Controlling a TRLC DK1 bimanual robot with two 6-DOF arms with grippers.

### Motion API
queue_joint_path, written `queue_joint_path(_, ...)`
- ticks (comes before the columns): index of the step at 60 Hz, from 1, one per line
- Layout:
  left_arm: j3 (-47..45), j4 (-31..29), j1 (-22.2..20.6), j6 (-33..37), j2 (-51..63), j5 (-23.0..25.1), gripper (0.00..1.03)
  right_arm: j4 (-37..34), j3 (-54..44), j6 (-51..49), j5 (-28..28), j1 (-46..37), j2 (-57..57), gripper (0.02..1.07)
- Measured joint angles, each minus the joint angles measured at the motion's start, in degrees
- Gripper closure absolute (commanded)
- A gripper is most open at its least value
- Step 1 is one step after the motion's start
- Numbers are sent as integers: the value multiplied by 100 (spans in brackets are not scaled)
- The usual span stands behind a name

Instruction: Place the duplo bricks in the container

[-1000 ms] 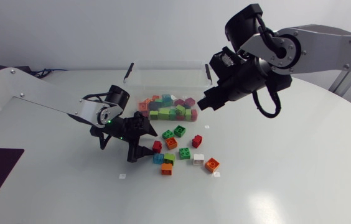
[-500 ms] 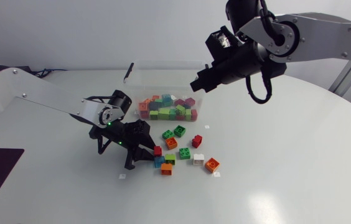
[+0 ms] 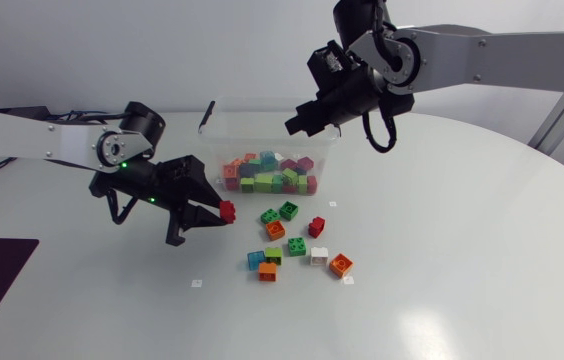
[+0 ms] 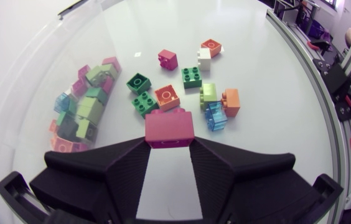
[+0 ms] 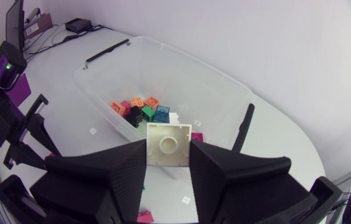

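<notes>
The left gripper clamps a red brick above the table, just short of the clear container. The right gripper pinches a white brick above that container. Loose bricks lie scattered nearby.

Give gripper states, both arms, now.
Left gripper: shut on a red brick.
Right gripper: shut on a white brick.
</notes>
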Motion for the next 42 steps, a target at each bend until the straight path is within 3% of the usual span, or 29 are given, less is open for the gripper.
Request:
queue_joint_path(18, 2, -90, 199, -398, -861, 179, 62, 131, 715, 0, 4, 0, 645, 74)
queue_joint_path(26, 122, -103, 251, -656, -975, 184, 62, 138, 1097, 0, 50, 0, 1075, 59)
queue_joint_path(35, 424, -96, 306, -994, -1003, 184, 62, -35, 1611, -2, 138, 0, 1541, 29)
queue_joint_path(42, 592, 264, 330, -1423, -1019, 205, 61, -81, 1729, -24, 175, -2, 1641, 20)
